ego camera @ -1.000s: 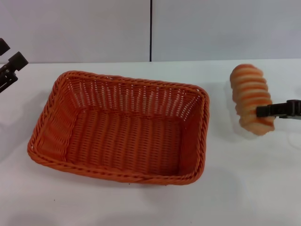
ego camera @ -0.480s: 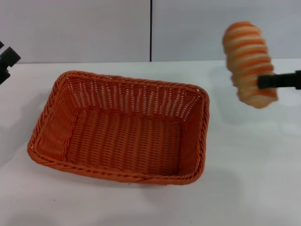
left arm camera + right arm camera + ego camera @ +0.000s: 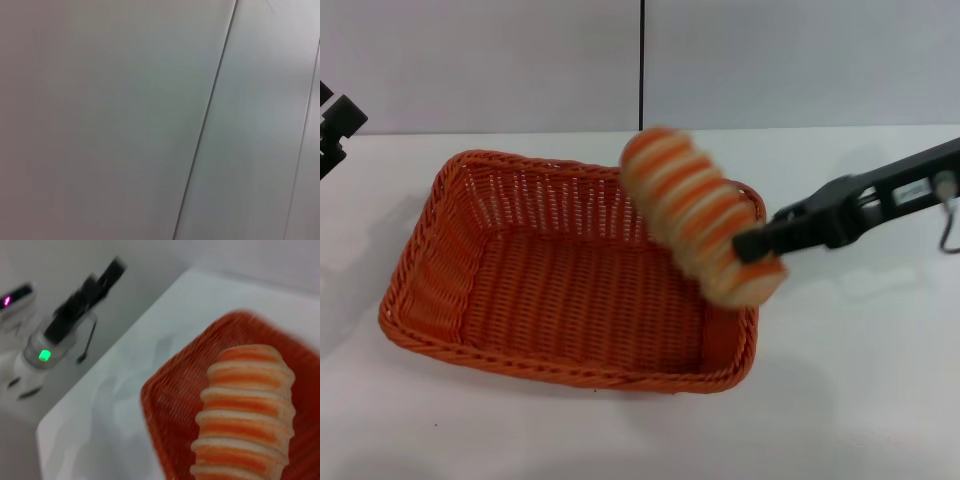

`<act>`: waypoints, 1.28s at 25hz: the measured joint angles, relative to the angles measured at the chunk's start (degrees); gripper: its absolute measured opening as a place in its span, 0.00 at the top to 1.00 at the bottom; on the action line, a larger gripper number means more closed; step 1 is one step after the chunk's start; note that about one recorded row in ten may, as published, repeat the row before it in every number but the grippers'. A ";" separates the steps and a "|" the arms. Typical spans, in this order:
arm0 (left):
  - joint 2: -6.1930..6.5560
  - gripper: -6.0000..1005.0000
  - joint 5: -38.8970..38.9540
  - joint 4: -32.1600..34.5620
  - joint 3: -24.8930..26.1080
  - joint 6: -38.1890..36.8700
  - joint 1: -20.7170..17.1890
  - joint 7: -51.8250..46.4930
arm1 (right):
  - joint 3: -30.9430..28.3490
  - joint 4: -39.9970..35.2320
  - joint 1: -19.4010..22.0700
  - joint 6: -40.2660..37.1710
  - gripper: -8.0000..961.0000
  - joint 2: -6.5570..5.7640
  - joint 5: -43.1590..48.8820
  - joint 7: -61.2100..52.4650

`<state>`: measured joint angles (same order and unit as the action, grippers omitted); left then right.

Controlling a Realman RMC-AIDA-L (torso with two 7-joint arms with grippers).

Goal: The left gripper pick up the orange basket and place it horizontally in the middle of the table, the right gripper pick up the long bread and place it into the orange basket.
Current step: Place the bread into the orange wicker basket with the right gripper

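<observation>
Leftward I had swung the long bread (image 3: 700,225); my right gripper (image 3: 752,245) stayed clamped on it, holding it tilted above the orange basket's (image 3: 520,290) right side for release; my left gripper (image 3: 335,128) sat parked at the table's (image 3: 860,400) edge, its opening unclear.

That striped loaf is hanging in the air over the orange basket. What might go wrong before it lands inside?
The right pincer grips the long bread near one end only, so the free end could sag or slip out.

The bread hangs over the right rim of the orange basket, so a release here might drop it onto the rim or the table.

The left pincer is parked well to the left, no obstacle.
</observation>
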<state>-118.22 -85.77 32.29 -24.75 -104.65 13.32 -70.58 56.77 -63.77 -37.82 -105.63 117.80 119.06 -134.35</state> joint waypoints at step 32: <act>0.14 0.30 -0.35 -1.80 -0.54 0.78 -0.64 2.37 | -2.12 6.47 -2.31 6.40 0.34 -0.28 -0.33 15.50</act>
<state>-118.08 -86.13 30.50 -25.29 -103.86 12.68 -68.20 54.65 -57.30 -40.13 -99.23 117.52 118.73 -118.85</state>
